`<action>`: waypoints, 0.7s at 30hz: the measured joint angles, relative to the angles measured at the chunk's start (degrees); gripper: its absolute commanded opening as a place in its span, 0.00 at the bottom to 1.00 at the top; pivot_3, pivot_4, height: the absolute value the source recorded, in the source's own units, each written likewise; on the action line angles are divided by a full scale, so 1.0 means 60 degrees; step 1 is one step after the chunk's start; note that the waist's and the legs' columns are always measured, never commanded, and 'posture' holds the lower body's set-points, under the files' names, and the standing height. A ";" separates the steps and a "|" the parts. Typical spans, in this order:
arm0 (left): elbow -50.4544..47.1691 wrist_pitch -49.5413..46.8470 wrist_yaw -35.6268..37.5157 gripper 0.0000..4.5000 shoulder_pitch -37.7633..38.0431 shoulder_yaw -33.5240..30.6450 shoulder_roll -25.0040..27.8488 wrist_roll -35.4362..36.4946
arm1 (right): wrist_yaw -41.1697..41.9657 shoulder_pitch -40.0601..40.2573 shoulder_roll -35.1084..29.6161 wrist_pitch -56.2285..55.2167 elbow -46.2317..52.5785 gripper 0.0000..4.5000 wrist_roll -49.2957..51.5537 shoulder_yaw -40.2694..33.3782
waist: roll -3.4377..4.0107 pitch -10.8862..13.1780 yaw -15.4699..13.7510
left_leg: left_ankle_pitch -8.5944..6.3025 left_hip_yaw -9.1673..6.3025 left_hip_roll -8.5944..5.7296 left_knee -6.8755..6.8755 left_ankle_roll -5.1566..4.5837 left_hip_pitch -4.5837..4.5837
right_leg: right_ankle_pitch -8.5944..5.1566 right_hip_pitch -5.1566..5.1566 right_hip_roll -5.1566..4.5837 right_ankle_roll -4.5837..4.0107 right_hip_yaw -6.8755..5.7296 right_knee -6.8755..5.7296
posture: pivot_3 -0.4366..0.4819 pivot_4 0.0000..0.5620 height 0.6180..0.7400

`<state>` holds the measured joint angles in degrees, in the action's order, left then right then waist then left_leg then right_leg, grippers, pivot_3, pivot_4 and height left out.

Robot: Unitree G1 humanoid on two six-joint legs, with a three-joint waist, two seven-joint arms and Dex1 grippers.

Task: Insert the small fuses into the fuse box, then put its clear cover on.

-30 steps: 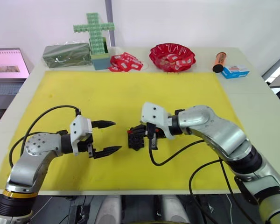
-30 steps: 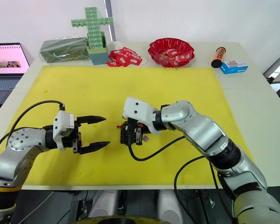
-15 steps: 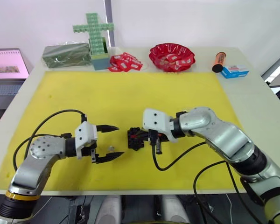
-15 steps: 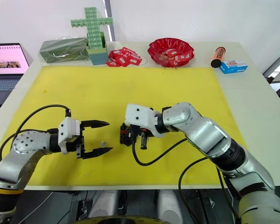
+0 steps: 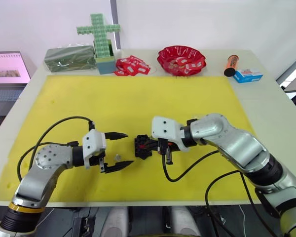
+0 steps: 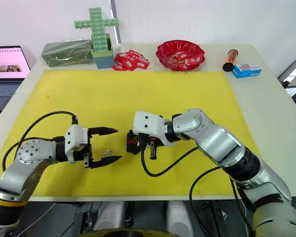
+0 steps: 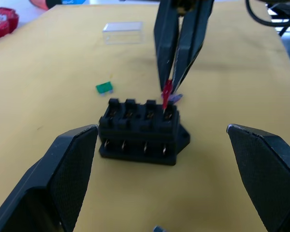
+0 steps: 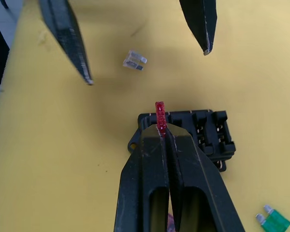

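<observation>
Nearest me, my left gripper (image 5: 119, 150) had crept in toward the fuse box (image 5: 143, 146) over the last second, and its fingers stood spread wide with nothing between them. The pale grey fuse (image 8: 135, 60) lay on the yellow mat (image 5: 138, 98) between those two fingertips, still loose near the mat's front edge. I judged the left arm was closing up to brace the box or to fetch that grey piece next.

Just beyond it, the box sat on the mat toward the front edge, about midway across. My right gripper (image 7: 180, 72) had shifted only slightly over the box, fingers pinched tight on the red fuse (image 7: 167, 94), whose lower end was at an end slot of the top row. I could not tell whether it had seated yet, so I counted the first insertion as under way, not finished.

Past the box, the green fuse (image 7: 104, 87) lay flat on the mat, apart from the box, and a purple fuse (image 7: 176, 98) peeked out just behind it. Farther still, the clear cover (image 7: 123, 33) rested alone on the mat, untouched.
</observation>
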<state>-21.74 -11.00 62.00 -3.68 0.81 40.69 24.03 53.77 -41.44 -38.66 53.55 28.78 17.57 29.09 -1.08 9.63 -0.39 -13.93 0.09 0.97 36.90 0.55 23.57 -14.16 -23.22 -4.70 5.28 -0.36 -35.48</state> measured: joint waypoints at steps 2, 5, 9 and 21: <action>-0.0187 -0.0081 0.0029 0.99 0.0149 -0.0008 0.0103 0.0070 | -0.0006 0.0023 0.0002 0.0084 0.0004 0.00 0.0002 0.0001 | 0.0000 0.0000 0.0011 | 0.0000 0.0000 0.0002 -0.0001 0.0000 0.0000 | 0.0000 -0.0002 0.0000 0.0000 0.0001 0.0000 | 0.48 0.27 1.00; -0.0383 -0.0206 0.0027 0.99 0.0278 -0.0050 0.0242 0.0160 | -0.0005 0.0026 0.0011 0.0177 0.0007 0.00 0.0005 0.0001 | 0.0001 0.0000 0.0005 | 0.0000 -0.0002 0.0002 -0.0001 0.0000 0.0000 | -0.0001 -0.0002 -0.0001 -0.0001 0.0000 0.0000 | 0.48 0.27 1.00; -0.0694 -0.0340 -0.0045 0.99 0.0322 -0.0154 0.0290 0.0297 | -0.0014 0.0026 0.0048 0.0188 0.0006 0.00 0.0002 0.0001 | 0.0001 0.0000 -0.0002 | 0.0000 -0.0001 0.0002 -0.0001 0.0000 0.0000 | -0.0001 0.0000 -0.0004 -0.0001 0.0000 0.0006 | 0.48 0.27 1.00; -0.1079 -0.0628 -0.0239 0.99 0.0531 -0.0300 0.0374 0.0463 | -0.0030 -0.0173 0.0294 0.0184 -0.0309 0.00 -0.0149 0.0278 | 0.0001 0.0000 0.0006 | 0.0000 0.0000 0.0000 -0.0002 0.0000 0.0000 | -0.0001 -0.0001 -0.0002 -0.0001 0.0000 0.0006 | 0.48 0.27 1.00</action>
<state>-28.21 -14.77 60.57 -0.49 -0.99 42.93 26.81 53.59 -42.48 -36.89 54.65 26.93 16.68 30.76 -1.08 9.63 -0.35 -13.93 0.09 0.97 36.89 0.55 23.57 -14.16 -23.23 -4.71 5.27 -0.36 -35.45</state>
